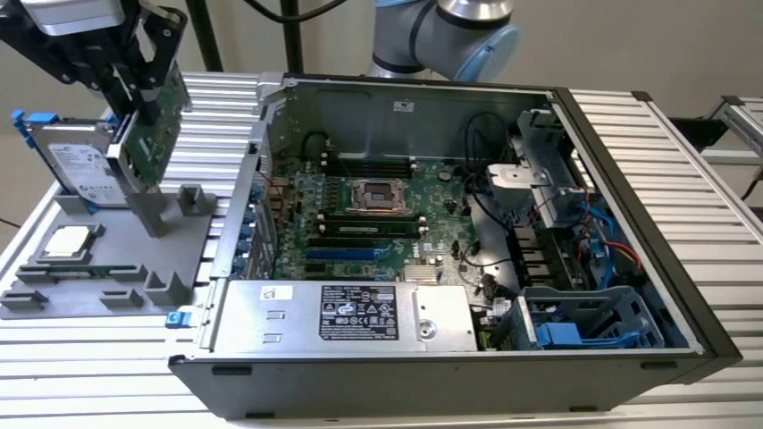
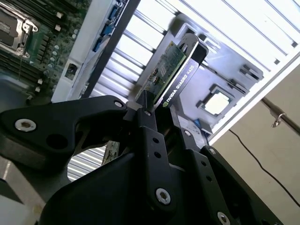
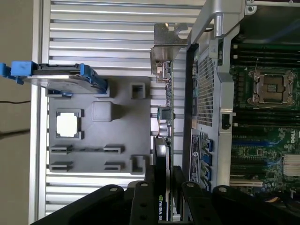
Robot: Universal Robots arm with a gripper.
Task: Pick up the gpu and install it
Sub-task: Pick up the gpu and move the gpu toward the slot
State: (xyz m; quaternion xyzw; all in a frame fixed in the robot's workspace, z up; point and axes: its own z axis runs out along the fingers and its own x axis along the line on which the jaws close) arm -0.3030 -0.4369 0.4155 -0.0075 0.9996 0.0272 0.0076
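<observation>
Above tray [image 1: 120,234], labelled gpu [image 1: 153,134] seemingly gripped.

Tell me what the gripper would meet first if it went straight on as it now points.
The gripper points down, jaws shut on the gpu, whose bracket end leads. That end would probably meet the grey holder tray first; depth is unclear, so it might be the ribbed table beside it.

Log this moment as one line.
gripper: shut on gpu | gpu: outside computer case, beside gray tray | install: not done
</observation>
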